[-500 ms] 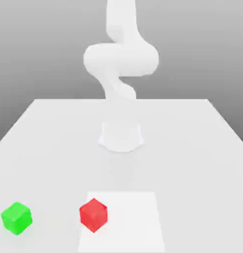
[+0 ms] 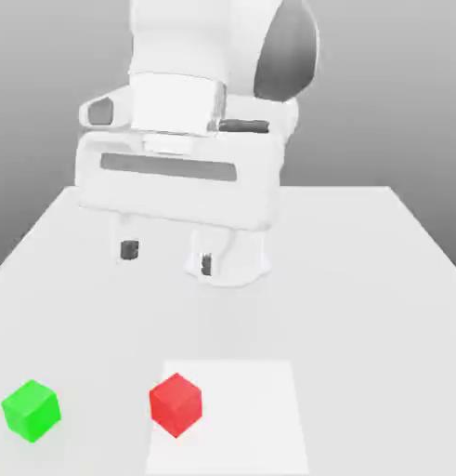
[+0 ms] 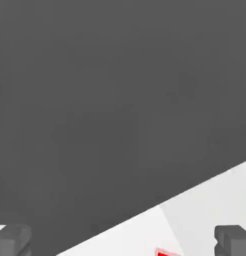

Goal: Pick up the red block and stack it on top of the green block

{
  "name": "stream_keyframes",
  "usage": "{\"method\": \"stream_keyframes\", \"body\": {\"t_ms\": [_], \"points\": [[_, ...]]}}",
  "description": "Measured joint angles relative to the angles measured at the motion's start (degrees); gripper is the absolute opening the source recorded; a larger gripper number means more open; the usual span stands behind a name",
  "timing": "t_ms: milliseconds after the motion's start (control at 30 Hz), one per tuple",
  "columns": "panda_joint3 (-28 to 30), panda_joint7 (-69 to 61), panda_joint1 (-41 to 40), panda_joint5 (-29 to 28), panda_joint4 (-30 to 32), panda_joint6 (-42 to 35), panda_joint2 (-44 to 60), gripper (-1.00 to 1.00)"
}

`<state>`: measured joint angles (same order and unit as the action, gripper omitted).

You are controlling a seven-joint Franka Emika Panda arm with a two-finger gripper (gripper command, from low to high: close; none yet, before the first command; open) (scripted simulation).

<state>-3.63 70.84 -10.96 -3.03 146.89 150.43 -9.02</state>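
The claw (image 2: 168, 257), its two fingers apart and nothing between them, hangs above the worktop (image 2: 361, 325). Below the claw, the red block (image 2: 175, 405) rests on a white square (image 2: 254, 418); the green block (image 2: 32, 410) lies below the claw and toward the exterior view's left, well apart from the red block.

Bright red block (image 2: 175, 405), bright green block (image 2: 32, 411), white arm (image 2: 180, 46) with dark grey patches, pale table (image 2: 361, 316).
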Motion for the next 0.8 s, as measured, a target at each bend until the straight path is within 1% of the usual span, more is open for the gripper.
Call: {"method": "stream_keyframes", "body": {"t_ms": [200,400,433,633,700,800], "points": [[0.82,6.31,-1.54,1.81,5.02,6.43,12.34,0.0],[1.88,8.03,-0.75,1.07,4.2,16.4,24.73,0.0],[2.04,8.15,-0.62,0.91,4.03,17.4,25.92,-1.0],[2.12,8.28,-0.56,0.76,3.95,17.98,26.51,-1.0],[1.8,8.06,-0.81,1.07,4.27,16.15,24.36,-1.0],[1.35,7.48,-1.09,1.89,5.11,11.38,18.72,-1.0]]}}
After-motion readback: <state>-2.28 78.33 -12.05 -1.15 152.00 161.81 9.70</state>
